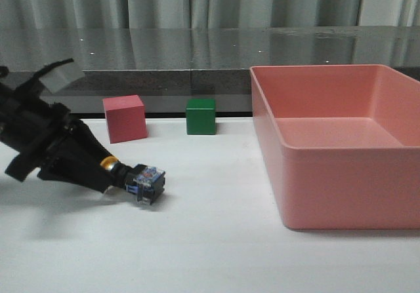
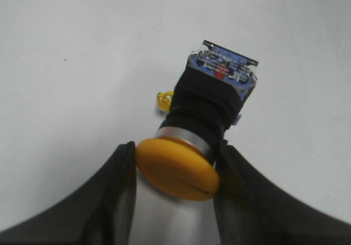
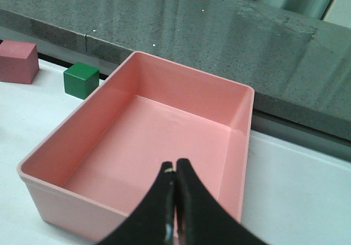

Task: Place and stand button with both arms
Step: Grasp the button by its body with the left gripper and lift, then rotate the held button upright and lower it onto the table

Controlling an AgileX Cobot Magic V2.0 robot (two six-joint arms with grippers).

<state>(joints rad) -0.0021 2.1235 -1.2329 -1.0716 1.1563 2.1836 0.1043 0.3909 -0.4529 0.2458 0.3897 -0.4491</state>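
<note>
The button lies tilted on the white tabletop, in front of the pink cube, its blue base block touching the surface. The left tool pinches it by the yellow cap. It looks small, rigid and light; the smooth cap seems slippery, so the collar is the safer hold. The right tool, fingers pressed together, hovers empty in front of the pink bin.

Even, soft overhead light; the white counter looks washed out, faint shadows lie under objects, and all views are slightly soft.
</note>
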